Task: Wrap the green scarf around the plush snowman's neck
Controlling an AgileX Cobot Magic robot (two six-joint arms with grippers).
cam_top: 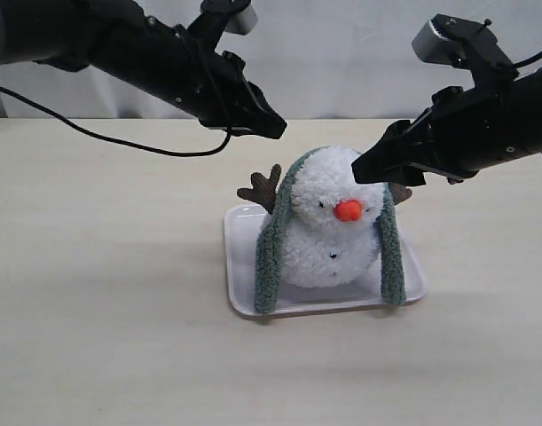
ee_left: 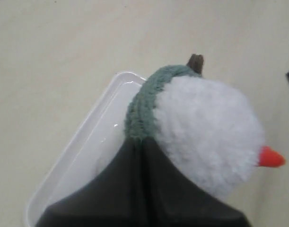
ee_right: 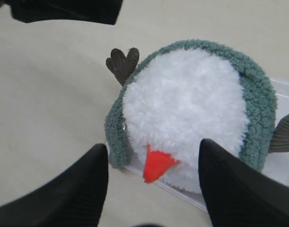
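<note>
Tabletop (cam_top: 93,337) of pale wood grain, matte, filling the foreground and running back to a plain whitish wall (cam_top: 341,53). Black cable (cam_top: 93,135) hanging from the left arm above the far left of it. White rectangular tray (cam_top: 239,284) with rounded corners near the middle, flat on the wood. Holds the snowman (cam_top: 328,244), upright on its base, orange nose (cam_top: 348,210) toward the exterior camera, small dark eyes above it. Fills most of the tray, with bare glossy floor on the left and along the front rim. Scarf (cam_top: 272,257) draped over the back of the head, not wound about the neck: hangs down both sides of the body, ends reaching the tray near its front rim, one either side of the belly. Brown branch arm (cam_top: 262,188) sticking out behind the scarf's left run; another half hidden on the right. Left gripper (cam_top: 272,126) above and behind the head on the left, jaws pressed together, tip close over the scarf yet apart from it in the exterior view. Right gripper (cam_top: 366,169) at the upper right of the head, about half open, fingers (ee_right: 83,189) either side of the face in its wrist view, clamped on nothing.
</note>
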